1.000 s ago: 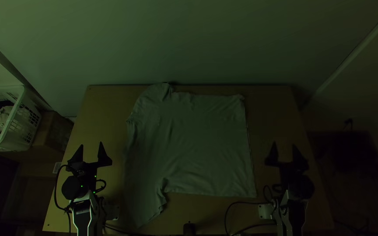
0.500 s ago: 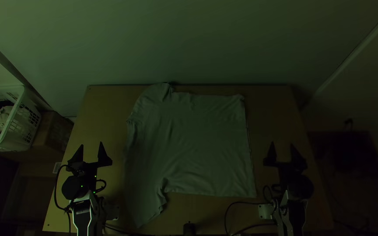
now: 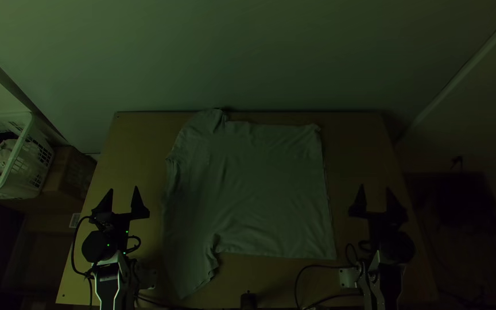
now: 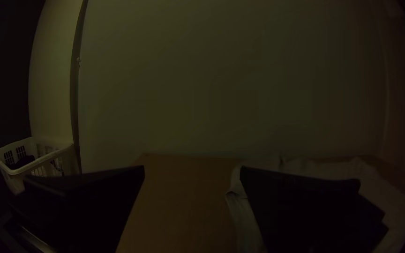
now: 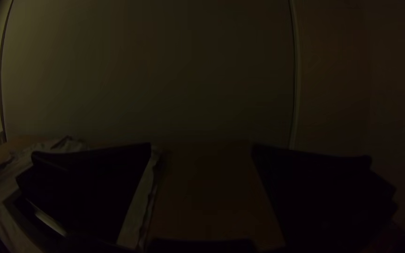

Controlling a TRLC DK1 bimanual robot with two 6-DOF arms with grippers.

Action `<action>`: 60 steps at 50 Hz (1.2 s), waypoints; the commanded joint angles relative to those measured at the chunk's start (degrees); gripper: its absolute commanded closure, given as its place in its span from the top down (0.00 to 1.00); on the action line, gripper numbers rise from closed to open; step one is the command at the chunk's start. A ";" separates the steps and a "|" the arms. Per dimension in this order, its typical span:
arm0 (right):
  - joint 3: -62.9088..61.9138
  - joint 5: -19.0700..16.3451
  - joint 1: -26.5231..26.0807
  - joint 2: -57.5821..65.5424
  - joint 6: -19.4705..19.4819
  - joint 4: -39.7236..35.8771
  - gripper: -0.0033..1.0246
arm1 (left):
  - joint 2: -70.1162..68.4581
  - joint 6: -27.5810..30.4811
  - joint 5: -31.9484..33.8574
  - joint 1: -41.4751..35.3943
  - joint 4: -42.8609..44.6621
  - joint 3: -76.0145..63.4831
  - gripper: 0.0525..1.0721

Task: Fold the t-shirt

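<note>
item: one t-shirt [image 3: 259, 189], pale, laid out across the middle of the tabletop [image 3: 357, 143]. broad part spread mostly flat, with soft wrinkles (the deeper ones run through its left half). one end piece bulges at the far edge, left of centre; another stretches toward the near edge, close to the left arm. right side ends in a fairly straight, slightly uneven edge.

item: left gripper [image 3: 124, 188], black, over the left part of the tabletop, apart from the cloth; jaws spread wide, tips pointing to the far side.

item: right gripper [image 3: 374, 186], black, over the right part, beyond the cloth's straight edge and apart from it; jaws likewise spread wide.

item: white basket [image 3: 24, 166], slatted, left of the tabletop, holding dark and pale cloth; brown box [image 3: 73, 175] just beside it.

item: black cable [image 3: 297, 281], looped by the near edge, toward the right arm.

item: small dark object [image 3: 248, 300], at the near edge, between the arms' bases.
</note>
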 commanded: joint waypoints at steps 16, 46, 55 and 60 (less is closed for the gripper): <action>20.33 -0.17 0.88 25.26 -0.40 3.39 0.96 | 17.30 0.05 0.49 -0.56 10.96 12.68 0.96; 47.57 -0.34 4.57 54.53 2.33 -1.27 0.96 | 54.57 -1.09 0.40 -4.87 6.83 49.42 0.96; 55.83 -0.26 5.54 62.35 2.68 -5.58 0.96 | 62.04 -1.44 0.22 -6.72 4.19 57.68 0.96; 59.53 -0.26 5.89 66.48 3.73 -7.16 0.96 | 66.52 -1.44 0.22 -8.21 2.79 61.90 0.96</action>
